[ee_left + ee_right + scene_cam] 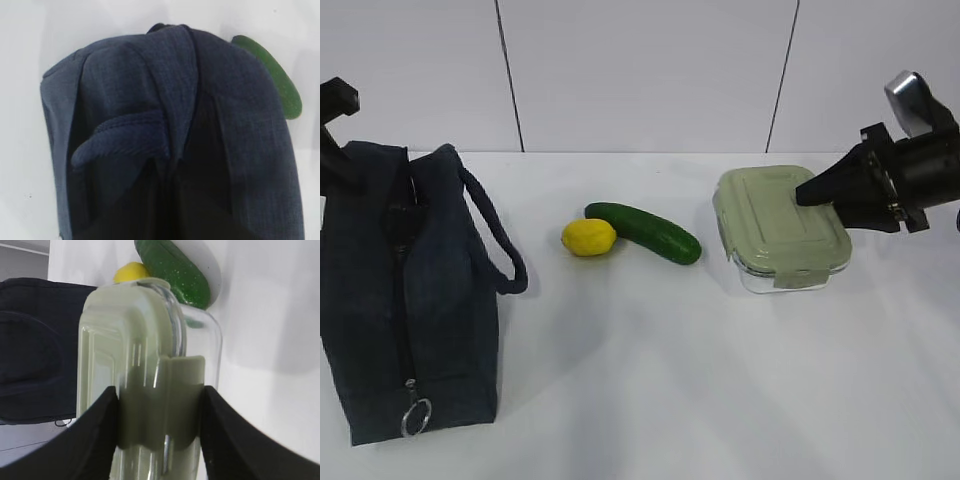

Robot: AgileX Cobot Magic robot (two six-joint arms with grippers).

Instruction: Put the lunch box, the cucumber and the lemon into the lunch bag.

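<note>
Right wrist view: right gripper [160,435] clamps ribbed sage lid end of glass lunch box [145,355], bumpy cucumber [175,272] & lemon [129,272] beyond, fabric lunch bag [35,350] farther left w/ bare table between; left gripper shut, unseen.

At the right edge of the frame I see my right gripper [807,192] reaching in level, its black fingers [95,440] parted and clamped on both sides. At the upper left, my left arm [334,105] barely shows, its gripper closed.
</note>
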